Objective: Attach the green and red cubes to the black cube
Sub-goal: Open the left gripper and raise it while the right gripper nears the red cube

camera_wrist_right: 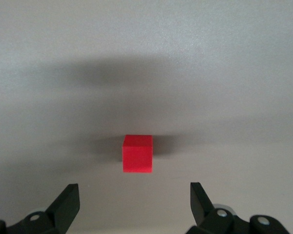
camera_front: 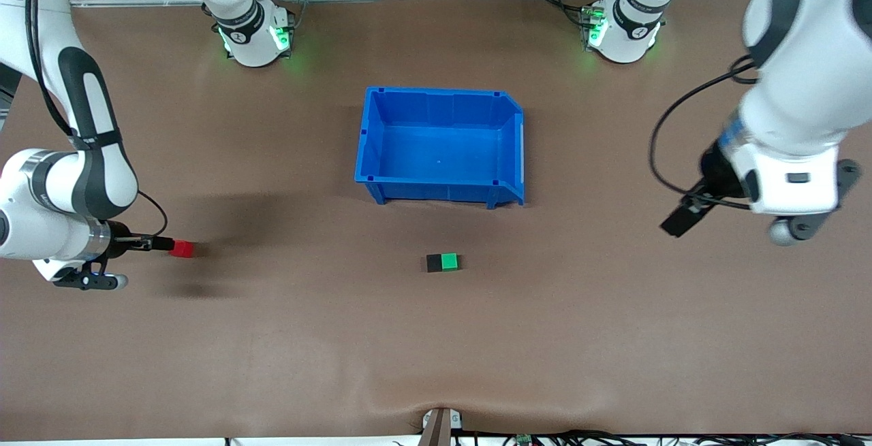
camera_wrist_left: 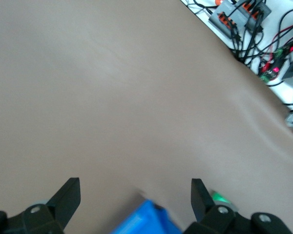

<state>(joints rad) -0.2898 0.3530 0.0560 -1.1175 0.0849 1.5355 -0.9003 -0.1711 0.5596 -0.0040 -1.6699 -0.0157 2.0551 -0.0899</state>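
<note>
On a broad brown worktop (camera_front: 272, 337), matte, flat but for a slight ripple at the edge nearest the front camera, with a cluttered rack of cables and gear along the robots' edge: one blue bin (camera_front: 373, 134), empty, mid-worktop, open-topped and rigid. Left claw (camera_front: 684, 218), raised over bare worktop at the left arm's end, jaws wide, holding nothing, on the move. Right claw (camera_wrist_right: 134, 207), low at the right arm's end, jaws wide and empty, poised just short of the red cube (camera_wrist_right: 137, 153). Black cube (camera_front: 434, 263) and green cube (camera_front: 449, 261), touching side by side, nearer the front camera than the bin, well apart from the red one. All three cubes: small, equal, solid-coloured, likely light, stiff and smooth-faced, apt to skid if nudged. Suggested hold for the red cube: two opposite flat faces, squarely, about mid-height.
</note>
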